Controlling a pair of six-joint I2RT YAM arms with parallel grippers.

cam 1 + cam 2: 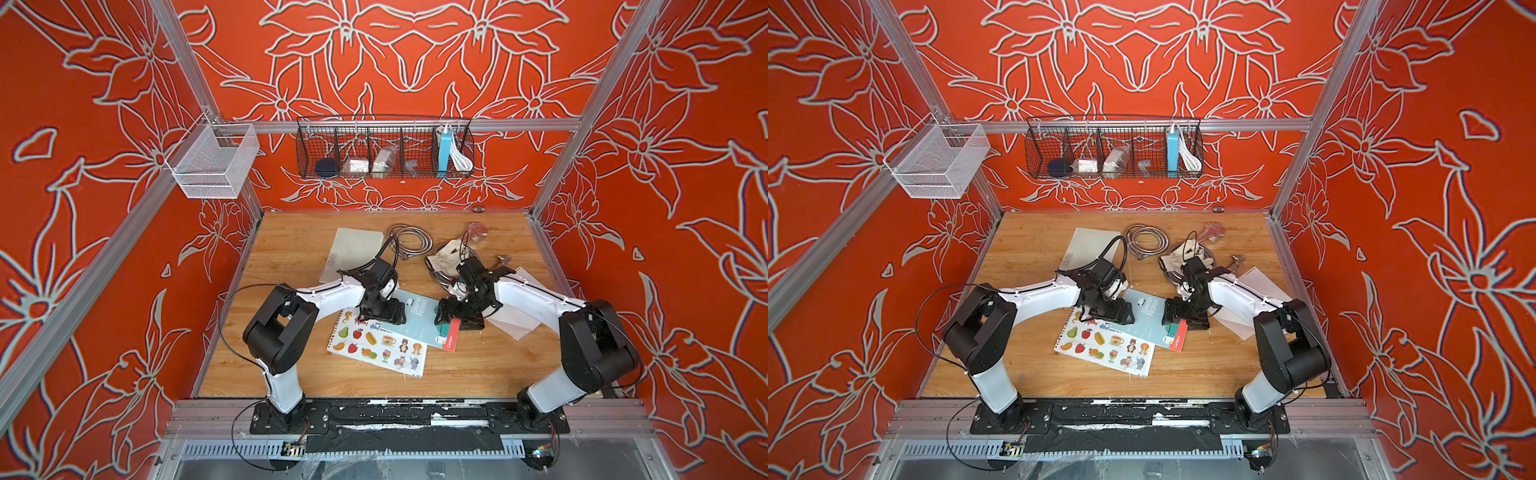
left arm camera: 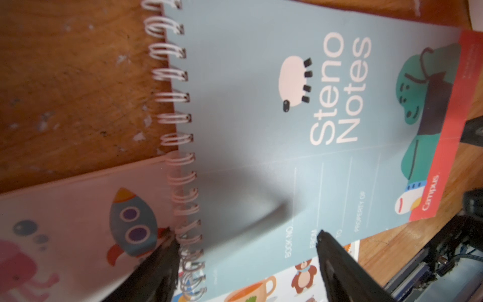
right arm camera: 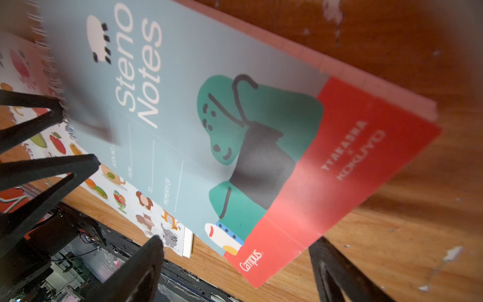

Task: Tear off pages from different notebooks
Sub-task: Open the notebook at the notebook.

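The light blue "Steno Notes" notebook [image 1: 419, 322] [image 1: 1148, 322] lies closed mid-table, partly over the picture notebook [image 1: 376, 347] [image 1: 1104, 347]. My left gripper [image 2: 245, 235] is open and straddles the Steno notebook's [image 2: 261, 117] spiral corner, one finger beside the rings. My right gripper [image 3: 236, 240] is open around the red-strip corner of that notebook [image 3: 209, 117]. In the top views both grippers [image 1: 382, 316] [image 1: 457, 320] hang low over its two ends. The pale grey-green notebook [image 1: 357, 249] lies behind the left arm. White pages [image 1: 521, 324] [image 1: 1260, 282] lie under the right arm.
A coiled metal hose [image 1: 409, 241], an off-white glove [image 1: 444, 257] and a metal tool [image 1: 478, 230] lie at the back of the table. A black wire basket [image 1: 384, 149] and a white mesh basket [image 1: 212, 162] hang on the rails.
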